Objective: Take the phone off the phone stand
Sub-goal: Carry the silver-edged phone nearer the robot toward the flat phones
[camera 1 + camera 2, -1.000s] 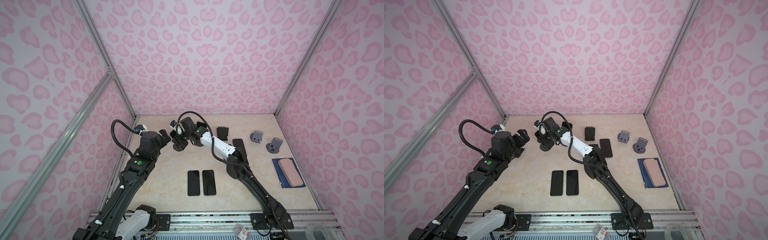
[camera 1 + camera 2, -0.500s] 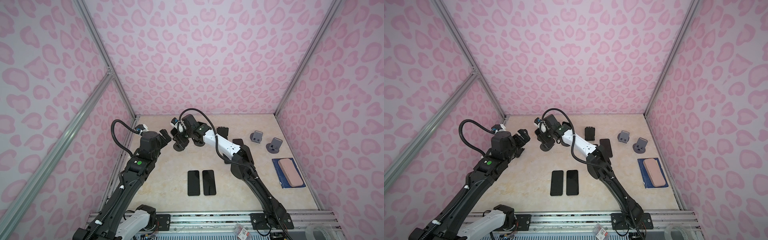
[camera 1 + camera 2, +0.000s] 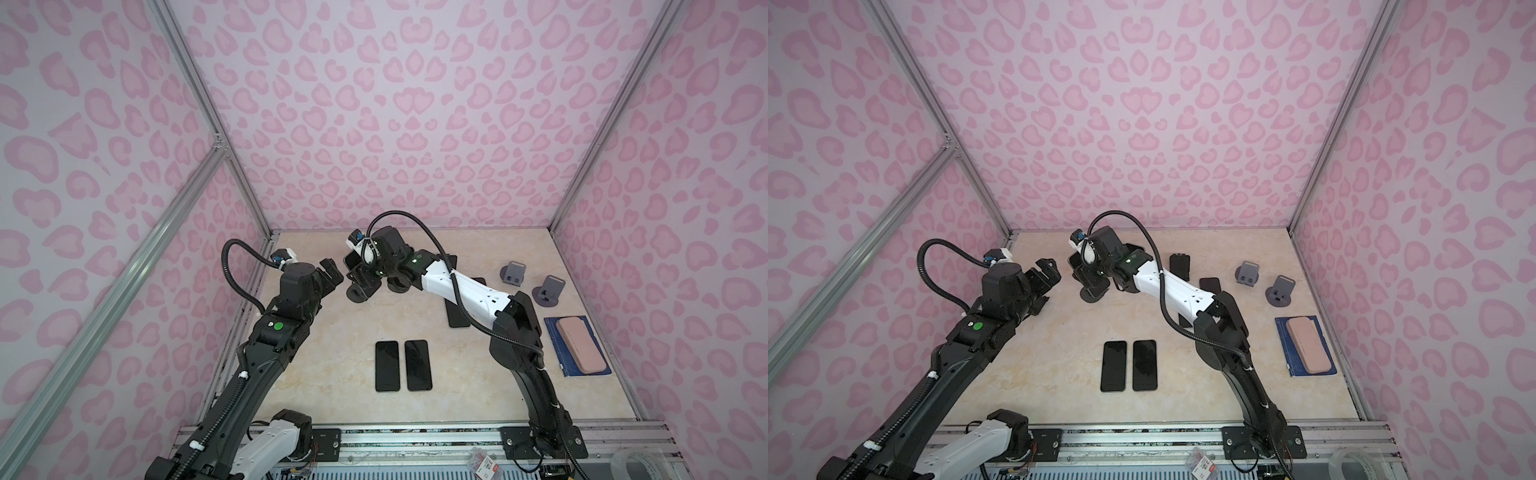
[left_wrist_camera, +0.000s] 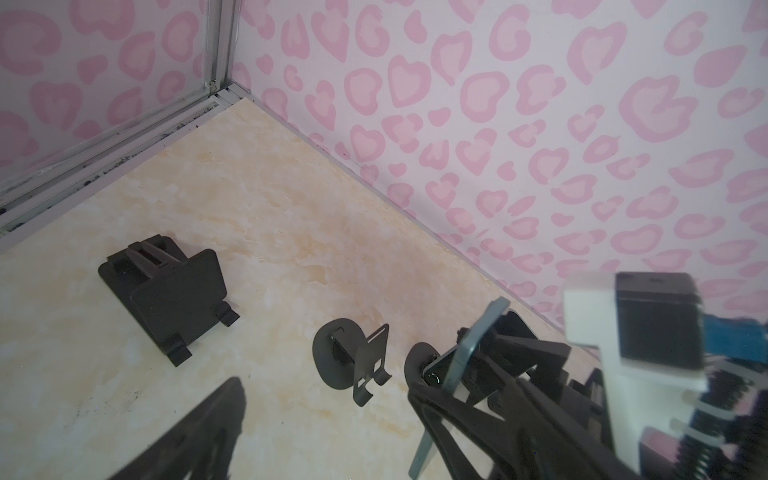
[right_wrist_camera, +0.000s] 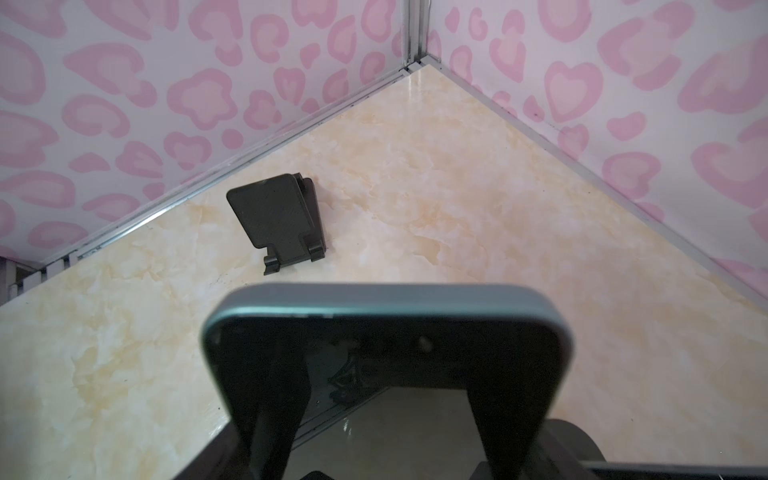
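While my right gripper clamps the teal-edged phone | phone tilted in the air off round black phone stand, 11 o'clock on table | my left gripper, stand's 9 o'clock, fingers apart

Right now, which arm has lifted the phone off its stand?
The right. The right gripper is closed on the grey-blue-rimmed dark phone and holds it in the air, off the black round-based stand. The left gripper hangs open beside them, holding nothing.
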`<state>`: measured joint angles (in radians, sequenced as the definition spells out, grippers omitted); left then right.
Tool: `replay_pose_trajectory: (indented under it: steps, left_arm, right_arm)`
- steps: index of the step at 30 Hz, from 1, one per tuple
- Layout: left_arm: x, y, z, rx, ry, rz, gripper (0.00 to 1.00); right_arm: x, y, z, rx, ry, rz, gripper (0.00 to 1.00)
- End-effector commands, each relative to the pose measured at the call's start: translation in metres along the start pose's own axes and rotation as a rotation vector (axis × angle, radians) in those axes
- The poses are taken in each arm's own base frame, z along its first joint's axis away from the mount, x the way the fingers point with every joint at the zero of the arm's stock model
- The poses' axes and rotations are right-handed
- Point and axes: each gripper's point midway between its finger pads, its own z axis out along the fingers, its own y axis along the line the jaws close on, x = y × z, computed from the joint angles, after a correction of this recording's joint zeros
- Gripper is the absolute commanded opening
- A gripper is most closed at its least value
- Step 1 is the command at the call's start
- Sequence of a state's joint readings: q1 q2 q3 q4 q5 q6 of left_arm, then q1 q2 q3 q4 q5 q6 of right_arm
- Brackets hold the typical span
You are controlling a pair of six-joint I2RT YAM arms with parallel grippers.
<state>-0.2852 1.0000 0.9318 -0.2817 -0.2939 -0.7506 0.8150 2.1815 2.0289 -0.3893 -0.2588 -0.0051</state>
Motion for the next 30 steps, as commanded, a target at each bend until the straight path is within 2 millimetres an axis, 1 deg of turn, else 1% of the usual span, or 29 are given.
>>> replay_pose_trajectory:
  steps: [1, 5, 8, 10, 11, 12, 14, 17, 19, 22, 25, 30]
  left_arm:
    - [-0.007, -0.008, -0.002, 0.035, -0.022, -0.015, 1.00]
    - [-0.004, -0.014, -0.003, 0.067, -0.002, -0.015, 1.00]
    - [0.002, -0.024, -0.002, 0.126, 0.036, -0.006, 0.99]
    - [0.011, -0.034, 0.001, 0.171, 0.080, -0.001, 0.99]
    - [0.014, -0.039, 0.003, 0.193, 0.100, 0.005, 0.99]
    - [0.019, -0.044, 0.005, 0.213, 0.128, 0.010, 0.99]
    - [0.029, -0.061, 0.006, 0.279, 0.179, 0.041, 0.98]
    - [0.050, -0.090, 0.000, 0.380, 0.264, 0.108, 0.98]
    - [0.064, -0.105, -0.005, 0.428, 0.313, 0.147, 0.97]
    - [0.082, -0.123, -0.012, 0.498, 0.377, 0.183, 0.97]
    - [0.099, -0.134, -0.017, 0.543, 0.438, 0.197, 0.96]
    - [0.122, -0.148, -0.027, 0.599, 0.502, 0.229, 0.95]
  right_arm:
    - [-0.016, -0.001, -0.016, 0.026, -0.082, 0.050, 0.66]
    - [-0.002, -0.013, -0.047, 0.115, -0.078, 0.084, 0.66]
    - [0.017, -0.025, -0.075, 0.186, -0.069, 0.127, 0.66]
    - [0.032, -0.035, -0.097, 0.239, -0.069, 0.172, 0.66]
    - [0.048, -0.040, -0.103, 0.266, -0.046, 0.194, 0.66]
    - [0.060, -0.047, -0.113, 0.297, -0.039, 0.223, 0.66]
    - [0.085, -0.062, -0.130, 0.364, -0.018, 0.286, 0.66]
    - [0.127, -0.084, -0.155, 0.478, 0.028, 0.369, 0.66]
    - [0.155, -0.093, -0.170, 0.535, 0.065, 0.417, 0.66]
    - [0.187, -0.097, -0.188, 0.599, 0.112, 0.485, 0.66]
    - [0.213, -0.092, -0.198, 0.616, 0.169, 0.552, 0.66]
    - [0.250, -0.071, -0.197, 0.564, 0.286, 0.661, 0.65]
